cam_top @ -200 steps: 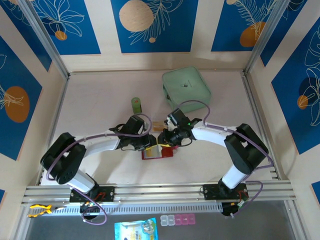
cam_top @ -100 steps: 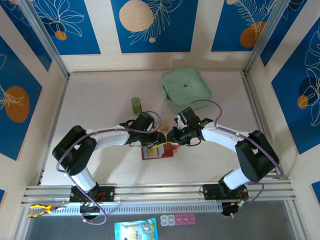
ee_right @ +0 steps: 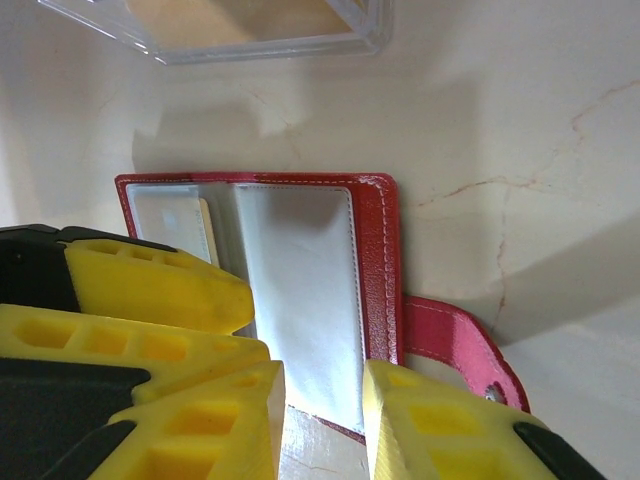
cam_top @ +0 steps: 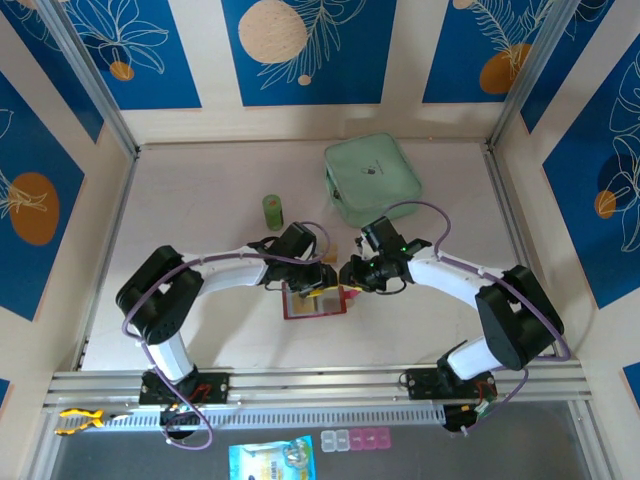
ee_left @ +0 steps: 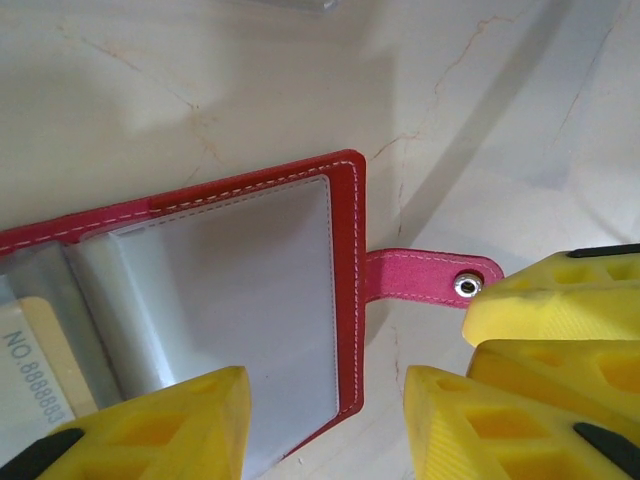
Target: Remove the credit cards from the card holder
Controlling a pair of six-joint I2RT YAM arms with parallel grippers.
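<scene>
The red card holder (cam_top: 310,305) lies open on the table between both grippers, its grey clear sleeves (ee_left: 240,290) facing up. One of the credit cards (ee_left: 30,365), tan with printed numbers, sits in a left-hand sleeve. My left gripper (ee_left: 325,420) is open, and its jaws straddle the holder's lower right corner without touching it. My right gripper (ee_right: 325,420) stands narrowly open over the holder's near edge. One of its fingers (ee_right: 440,425) lies against the pink-red closure tab (ee_right: 450,345) by the snap. From above, the left gripper (cam_top: 325,283) and right gripper (cam_top: 350,278) almost meet.
A mint-green zip pouch (cam_top: 372,180) lies at the back right. A small green cylinder (cam_top: 272,210) stands behind the left arm. A clear plastic case (ee_right: 250,25) with something tan inside lies just beyond the holder.
My left gripper has moved right onto the holder's right side and its jaws have widened. The right gripper shifted slightly right and stays by the tab.
</scene>
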